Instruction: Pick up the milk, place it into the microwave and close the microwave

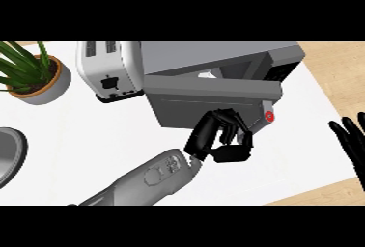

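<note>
The grey microwave [214, 55] stands at the back of the white counter. Its door [203, 101] is swung partly out toward me, and a red button [269, 116] shows at the door's right end. Behind the door's top edge a dark gap shows the inside, with a small white bit [206, 75] that may be the milk; I cannot tell. My left hand [214, 140] is against the door's lower front, its fingers curled with nothing in them. At the right edge my right hand [351, 137] rests open, fingers up.
A white toaster [107, 67] stands just left of the microwave. A potted green plant [32, 72] sits at the far left. A metal sink rim [10, 154] shows at the left edge. The wooden floor [342, 62] lies beyond the counter's right edge.
</note>
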